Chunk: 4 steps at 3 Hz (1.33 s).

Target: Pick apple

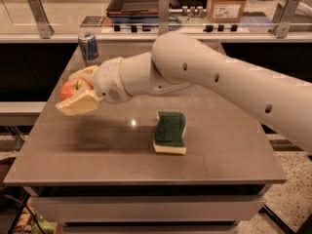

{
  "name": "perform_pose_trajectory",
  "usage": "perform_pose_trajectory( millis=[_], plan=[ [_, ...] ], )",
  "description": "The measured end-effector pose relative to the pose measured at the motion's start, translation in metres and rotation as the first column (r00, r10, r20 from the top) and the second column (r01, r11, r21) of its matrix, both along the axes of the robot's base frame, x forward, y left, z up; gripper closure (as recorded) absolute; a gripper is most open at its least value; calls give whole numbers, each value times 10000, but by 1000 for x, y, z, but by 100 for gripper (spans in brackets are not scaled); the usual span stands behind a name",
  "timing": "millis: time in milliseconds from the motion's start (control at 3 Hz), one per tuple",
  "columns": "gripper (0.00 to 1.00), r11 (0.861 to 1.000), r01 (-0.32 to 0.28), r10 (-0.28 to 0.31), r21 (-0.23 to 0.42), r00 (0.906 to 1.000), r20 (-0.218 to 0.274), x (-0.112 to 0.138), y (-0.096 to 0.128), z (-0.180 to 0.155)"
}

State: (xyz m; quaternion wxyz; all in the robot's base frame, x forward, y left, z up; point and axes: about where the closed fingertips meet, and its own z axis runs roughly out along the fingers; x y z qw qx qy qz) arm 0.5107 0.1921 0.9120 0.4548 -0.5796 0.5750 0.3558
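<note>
The apple (72, 88) is round, red-orange with a yellowish blush and a short dark stem. It sits between the cream fingers (78, 104) of my gripper (77, 89), which is shut on it and holds it above the left part of the brown table (112, 150). One finger lies in front of and below the apple, the other behind it. My white arm reaches in from the right across the table.
A green and yellow sponge (169, 131) lies on the table's middle. A blue drink can (88, 48) stands at the back left corner. A counter with a rail, a tray and a cardboard box (226, 3) runs behind the table.
</note>
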Motion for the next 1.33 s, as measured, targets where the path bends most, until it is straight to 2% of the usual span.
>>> perform_pose_trajectory(
  millis=[667,1000,1333],
  plan=[
    [100,9975,-365,315,611,9963,805,1,-3,45],
    [100,9947,-661,557,788,9903,1275,2,-1,70],
    [100,9946,-669,564,794,9901,1285,2,-1,71]
  ],
)
